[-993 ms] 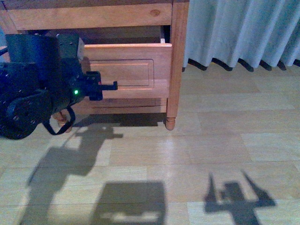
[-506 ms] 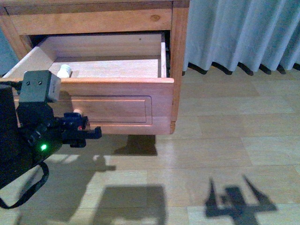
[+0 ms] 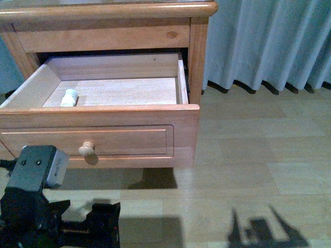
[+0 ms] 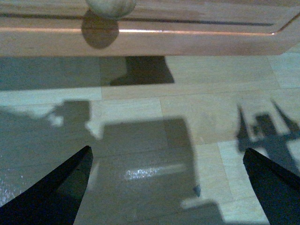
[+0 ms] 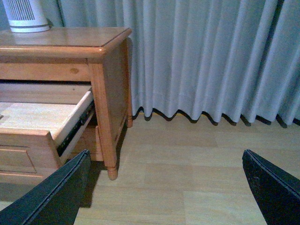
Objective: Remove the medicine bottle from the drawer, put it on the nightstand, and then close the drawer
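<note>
The nightstand (image 3: 196,57) stands at the left, and its drawer (image 3: 129,139) is pulled far out. The medicine bottle (image 3: 69,97), small and white, lies inside the drawer at its left side. The drawer's round knob (image 3: 86,149) is free. My left gripper (image 3: 109,225) is open and empty, low over the floor in front of the drawer. In the left wrist view its dark fingers (image 4: 56,192) stand wide apart below the knob (image 4: 111,5). My right gripper (image 5: 164,187) is open and empty over bare floor, right of the nightstand (image 5: 108,84). The bottle is hidden in both wrist views.
A tall white ribbed appliance (image 5: 24,16) stands on the nightstand top. Grey curtains (image 3: 269,41) hang to the floor behind and to the right. Wood-look floor (image 3: 248,155) spreads in front, with the arms' shadows on it.
The drawer has come from nearly shut to far out, showing the bottle. My left gripper has let go of the knob and dropped back toward the floor.
</note>
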